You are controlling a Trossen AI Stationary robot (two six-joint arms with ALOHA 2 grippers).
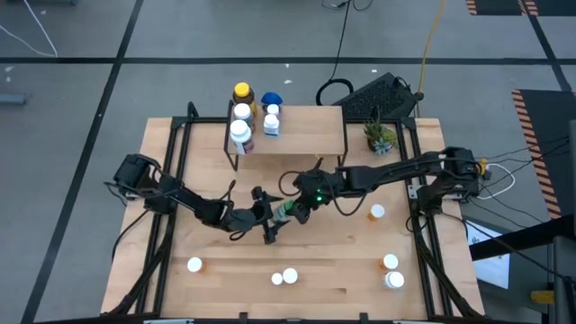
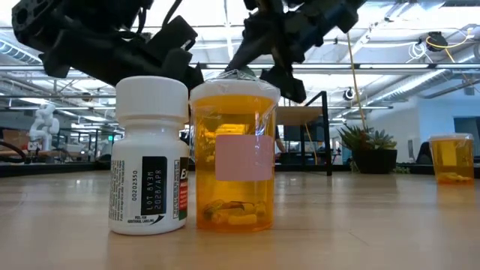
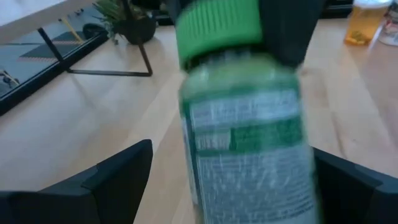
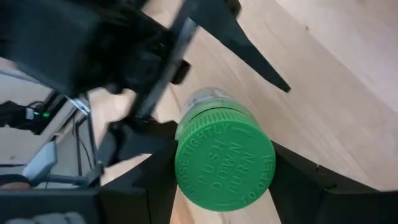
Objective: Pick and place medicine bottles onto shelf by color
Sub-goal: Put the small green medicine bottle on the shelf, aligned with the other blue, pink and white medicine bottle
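A green-capped medicine bottle (image 1: 286, 212) hangs over the table's middle between my two grippers. My right gripper (image 1: 300, 210) is shut on its cap. My left gripper (image 1: 268, 221) is open, one finger (image 3: 118, 180) on each side of the bottle's labelled body (image 3: 249, 143); whether they touch it I cannot tell. The shelf (image 1: 310, 126) stands at the far side on thin dark legs. It carries a yellow-capped bottle (image 1: 241, 92), a blue-capped one (image 1: 271, 99) and white ones (image 1: 240, 133). My right gripper pinches the bottle's green cap (image 4: 224, 165) between its two fingers (image 4: 292, 180), one on either side of the cap's rim. It comes slanting from the table's right side. The bottle points away from it toward my left gripper and is lifted clear of the table.
Loose bottles stand on the table: white-capped ones near the front edge (image 1: 194, 265) (image 1: 290, 275) (image 1: 394, 280) and an orange one (image 1: 377, 212) on the right. A potted plant (image 1: 379, 135) sits right of the shelf. A white bottle (image 2: 148, 154) and an orange one (image 2: 234, 154) fill the low view.
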